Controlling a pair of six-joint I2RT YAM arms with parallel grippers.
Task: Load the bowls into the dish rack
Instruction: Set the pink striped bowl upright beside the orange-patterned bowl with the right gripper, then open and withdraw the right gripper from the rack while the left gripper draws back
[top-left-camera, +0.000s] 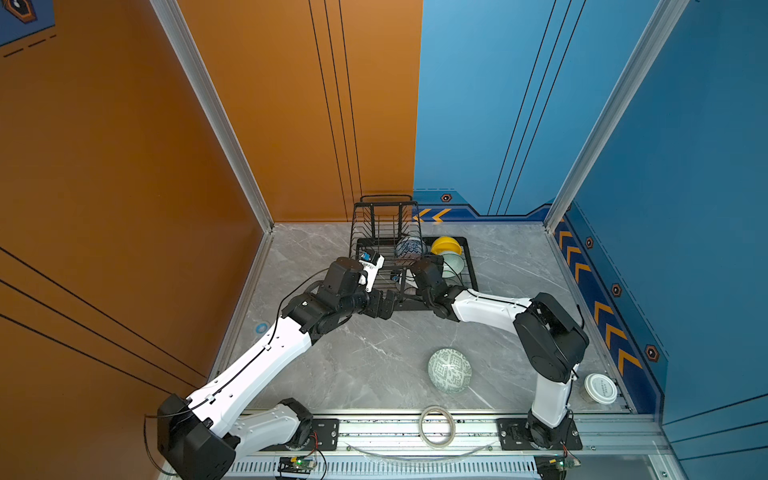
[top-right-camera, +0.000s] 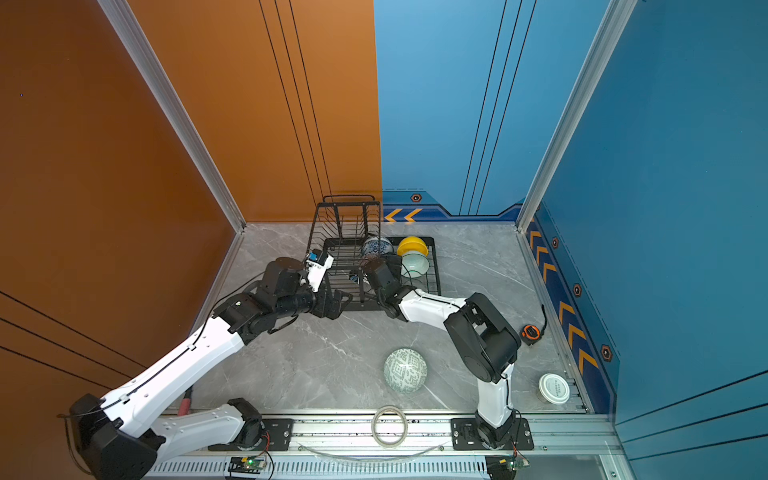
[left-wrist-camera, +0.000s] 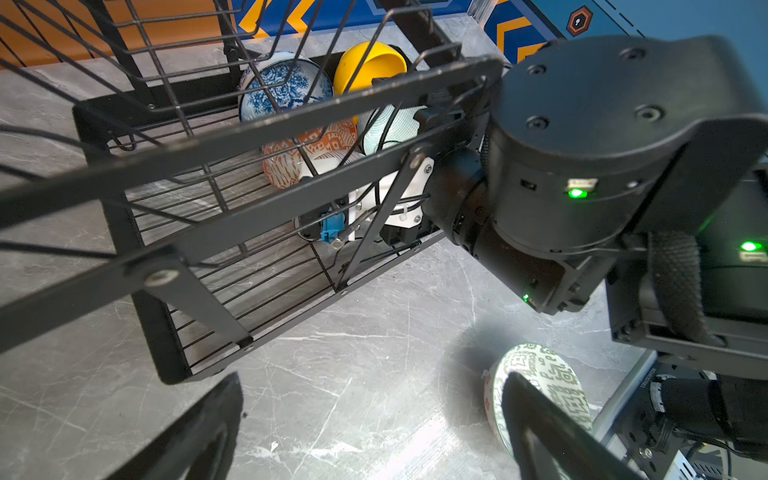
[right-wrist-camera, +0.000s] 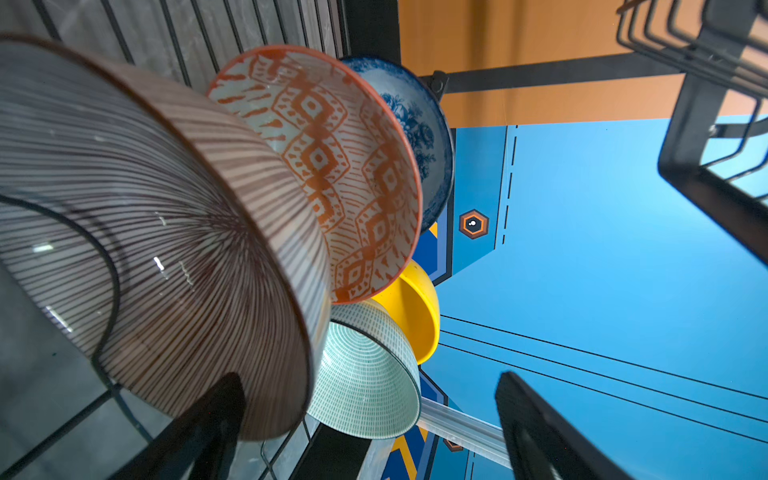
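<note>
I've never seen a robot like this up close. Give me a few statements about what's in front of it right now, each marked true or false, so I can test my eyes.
1. The maze-patterned bowl sits on the table, outside the dish rack. True.
2. The yellow bowl lies on the table. False: it is in the dish rack, beside the blue floral bowl.
3. The left fingers are clamped on a bowl. False: they are spread apart with nothing between them.
4. The orange-patterned bowl stands between the striped bowl and the blue floral bowl. True.
</note>
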